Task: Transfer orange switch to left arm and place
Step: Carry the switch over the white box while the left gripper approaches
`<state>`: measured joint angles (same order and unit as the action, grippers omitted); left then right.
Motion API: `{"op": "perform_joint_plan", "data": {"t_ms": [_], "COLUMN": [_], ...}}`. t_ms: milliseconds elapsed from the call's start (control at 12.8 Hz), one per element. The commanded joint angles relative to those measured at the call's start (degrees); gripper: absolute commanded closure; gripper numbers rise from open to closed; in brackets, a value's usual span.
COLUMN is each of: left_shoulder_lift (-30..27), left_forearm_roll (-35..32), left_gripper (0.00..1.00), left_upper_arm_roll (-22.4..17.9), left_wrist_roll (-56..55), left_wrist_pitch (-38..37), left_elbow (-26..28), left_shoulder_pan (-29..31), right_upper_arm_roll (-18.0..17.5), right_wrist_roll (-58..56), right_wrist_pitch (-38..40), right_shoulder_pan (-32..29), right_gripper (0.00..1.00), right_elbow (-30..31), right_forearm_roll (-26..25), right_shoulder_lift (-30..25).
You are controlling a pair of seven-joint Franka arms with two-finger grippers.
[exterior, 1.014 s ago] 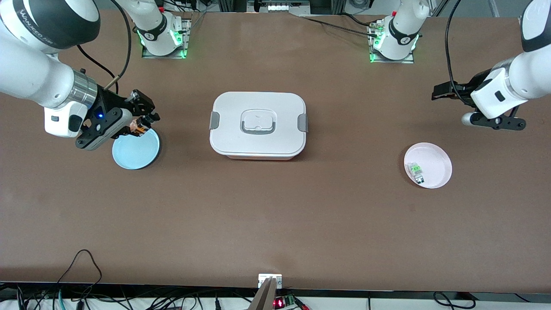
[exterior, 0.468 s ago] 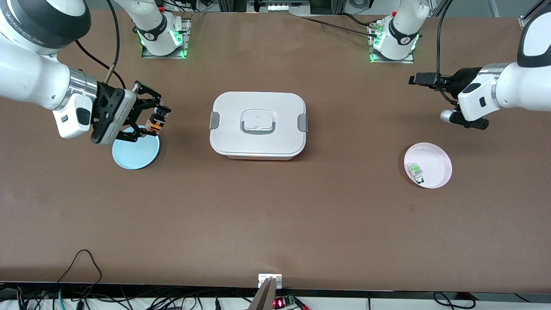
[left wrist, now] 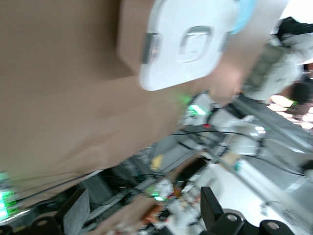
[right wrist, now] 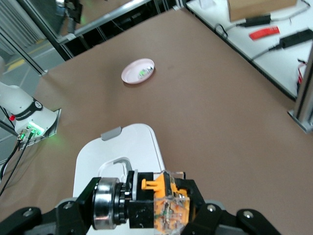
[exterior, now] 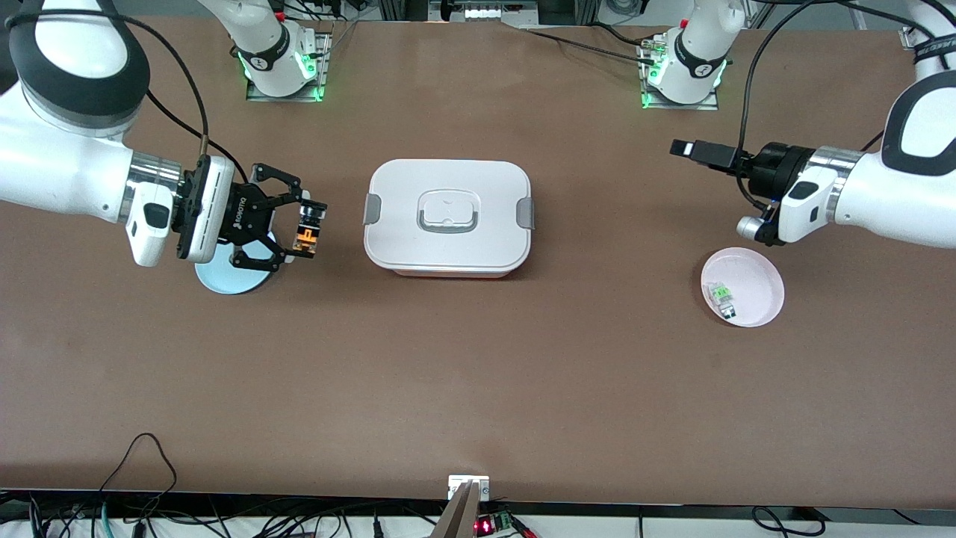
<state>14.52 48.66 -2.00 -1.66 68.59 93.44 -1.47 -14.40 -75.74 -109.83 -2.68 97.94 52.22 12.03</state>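
Note:
My right gripper (exterior: 306, 230) is shut on the orange switch (exterior: 308, 233), a small black and orange block with a clear end. It holds the switch sideways in the air, over the table between the blue plate (exterior: 228, 278) and the box (exterior: 448, 217). In the right wrist view the switch (right wrist: 161, 205) sits between the fingers, with the white lidded box (right wrist: 122, 152) just ahead. My left gripper (exterior: 700, 153) hangs over the table toward the left arm's end, pointing at the box. In the left wrist view its fingers (left wrist: 212, 215) stand wide apart and empty, and the box (left wrist: 190, 39) shows farther off.
A pink plate (exterior: 747, 288) holding a clear-white component with green parts (exterior: 722, 297) lies under the left arm's wrist. It also shows in the right wrist view (right wrist: 138, 71). The two arm bases stand along the table's back edge.
My right gripper moved the switch toward the box. The left arm swung in from the table end toward the box.

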Motion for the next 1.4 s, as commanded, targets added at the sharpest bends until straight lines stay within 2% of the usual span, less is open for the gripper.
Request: {"op": "perform_joint_plan", "data": {"t_ms": [0, 78, 234, 390, 468, 546, 702, 858, 1014, 1170, 1326], "left_shoulder_lift": [3.58, 3.94, 5.08, 6.13, 6.22, 6.14, 5.87, 5.35, 5.52, 6.05, 6.05], "left_forearm_roll": [8.00, 10.81, 16.53, 19.53, 21.89, 24.52, 28.31, 28.59, 28.59, 28.68, 28.68], "left_gripper": [0.00, 0.00, 0.00, 0.00, 0.00, 0.00, 0.00, 0.00, 0.00, 0.01, 0.01], "left_upper_arm_roll": [0.59, 1.29, 2.79, 3.84, 4.63, 6.21, 9.11, 11.22, 13.85, 17.55, 18.18], "left_wrist_roll": [-1.50, -1.59, -1.59, -1.59, -1.59, -1.59, -4.56, -8.61, -7.84, -8.09, -8.62], "left_wrist_pitch": [4.85, 8.80, 16.18, 21.90, 25.67, 30.15, 36.15, 38.62, 43.96, 53.45, 54.02], "left_elbow": [-0.98, -0.72, 0.42, 0.51, 1.56, 2.52, 3.23, 3.32, 3.67, 3.68, 3.76], "left_shoulder_pan": [-0.46, -1.59, -3.27, -4.94, -5.64, -6.08, -6.18, -6.18, -6.52, -7.84, -7.76], "right_upper_arm_roll": [-0.54, -0.80, -3.52, -6.24, -7.91, -9.49, -11.69, -14.06, -14.52, -14.69, -16.26], "right_wrist_roll": [-10.36, -14.57, -19.69, -20.50, -21.29, -22.69, -24.27, -25.77, -27.26, -27.27, -26.75], "right_wrist_pitch": [0.23, 0.40, 0.58, 0.06, -0.21, -0.56, -3.79, -8.27, -12.32, -14.79, -16.98], "right_shoulder_pan": [-0.58, -0.58, -0.58, -0.58, -0.58, -0.40, 0.47, 1.88, 4.68, 6.54, 6.98], "right_gripper": [0.71, 0.71, 0.71, 0.71, 0.71, 0.71, 0.71, 0.71, 0.71, 0.71, 0.71], "right_elbow": [1.29, 1.29, 1.29, 0.85, 0.85, 0.85, 0.76, 0.58, 0.23, -0.73, -1.70], "right_forearm_roll": [6.99, 10.15, 16.22, 19.04, 22.19, 25.18, 27.66, 31.51, 35.82, 37.07, 37.07], "right_shoulder_lift": [1.50, 2.64, 3.88, 4.93, 5.46, 6.16, 8.09, 9.59, 10.47, 11.17, 11.53]}}
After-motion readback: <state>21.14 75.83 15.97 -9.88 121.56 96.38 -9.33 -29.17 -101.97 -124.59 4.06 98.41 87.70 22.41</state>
